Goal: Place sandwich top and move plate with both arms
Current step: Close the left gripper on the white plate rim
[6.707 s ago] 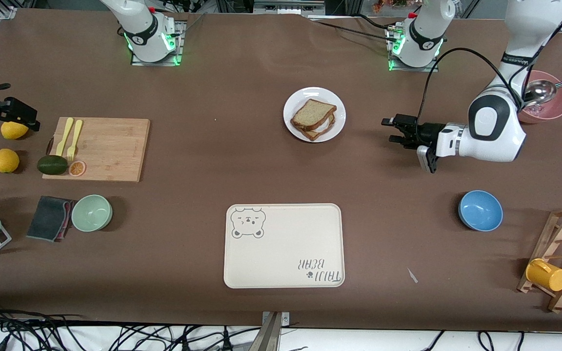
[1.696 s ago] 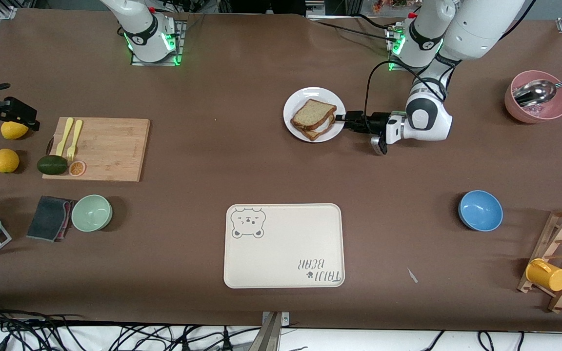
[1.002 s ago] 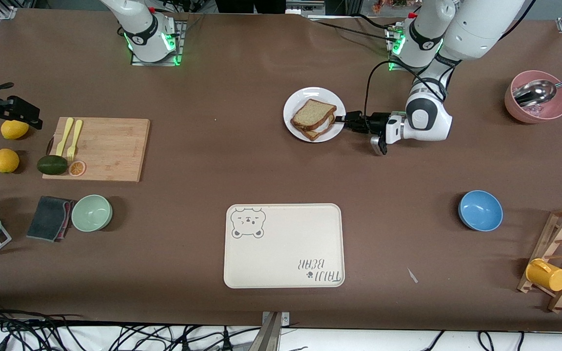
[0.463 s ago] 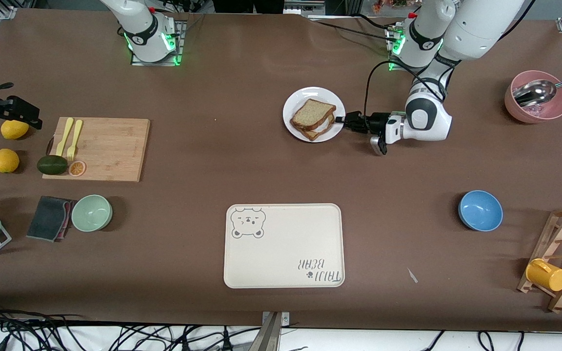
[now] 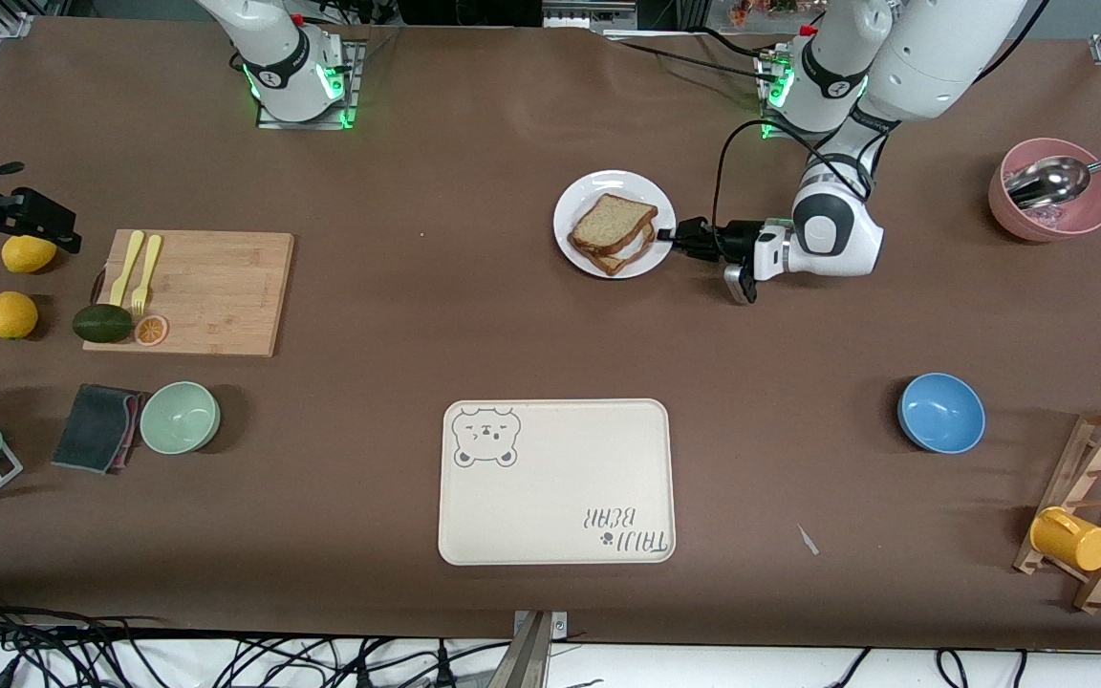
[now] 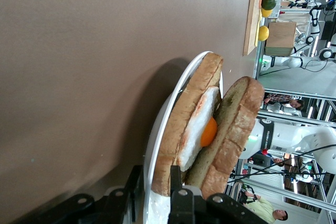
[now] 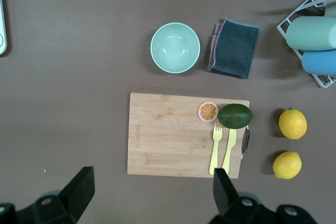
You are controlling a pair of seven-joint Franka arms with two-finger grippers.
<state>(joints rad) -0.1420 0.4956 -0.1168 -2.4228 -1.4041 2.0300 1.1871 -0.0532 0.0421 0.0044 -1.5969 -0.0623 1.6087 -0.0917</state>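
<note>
The brown table (image 5: 474, 325) was crowded at both ends, but its middle strip was bare apart from the cream tray (image 5: 560, 497) nearest the front camera and the plate (image 5: 608, 180) farther from it, toward the left arm's end.

Your left arm (image 5: 837, 234) reached low across the table to the plate. Your right arm (image 5: 273, 48) waited, with the right hand (image 7: 149, 190) up over the cutting board (image 5: 216, 287) at its own end, fingers spread wide and empty.

The sandwich top (image 5: 613, 222) already lay on the egg toast on the plate, tilted and not quite squared up, so I judged that step done and the plate move begun.

The left hand (image 5: 670, 234) was at the plate's rim on the left arm's side. In the left wrist view its fingers (image 6: 176, 187) straddled the rim, one under and one over, with only a narrow gap. The hand was not yet clamped, as far as I could see, and held nothing firmly.

Next, you would need to:
- finish that pinch without nudging the bread;
- bring the right hand to the rim toward the right arm's end;
- lift level with both, because the tilted top slice looked likely to slide.
</note>
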